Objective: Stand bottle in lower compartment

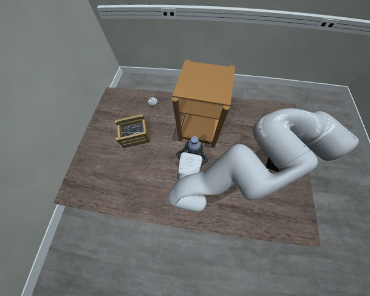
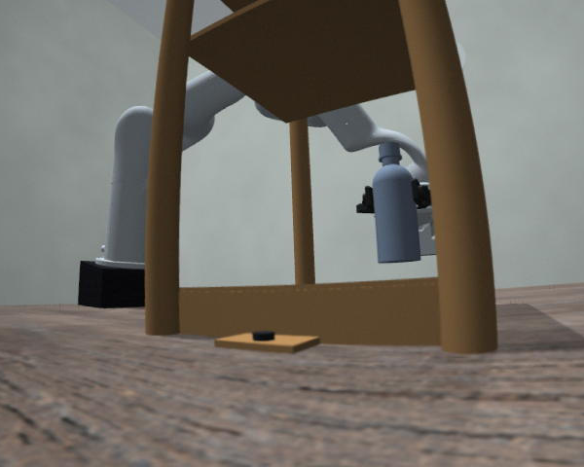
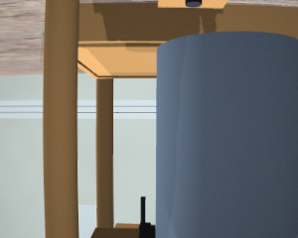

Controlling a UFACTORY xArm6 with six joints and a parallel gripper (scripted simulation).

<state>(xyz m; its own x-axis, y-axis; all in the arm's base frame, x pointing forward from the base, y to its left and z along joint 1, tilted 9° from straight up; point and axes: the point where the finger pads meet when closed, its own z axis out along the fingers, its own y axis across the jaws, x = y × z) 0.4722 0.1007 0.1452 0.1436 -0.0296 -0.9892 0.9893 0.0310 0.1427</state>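
A blue-grey bottle hangs upright, cap up, in my gripper, which is shut on its upper body. The orange-brown shelving unit stands at the middle back of the table. The bottle is just outside the unit's open front, level with the lower compartment, its base above the compartment's floor. In the exterior view it shows through the unit, close to the right post. The bottle fills much of the right half of the wrist view and hides the fingers there.
A small wooden crate with dark contents stands left of the unit, and a white ball lies behind it. A flat wooden tile with a black puck lies behind the unit. The arm's black base stands to the right.
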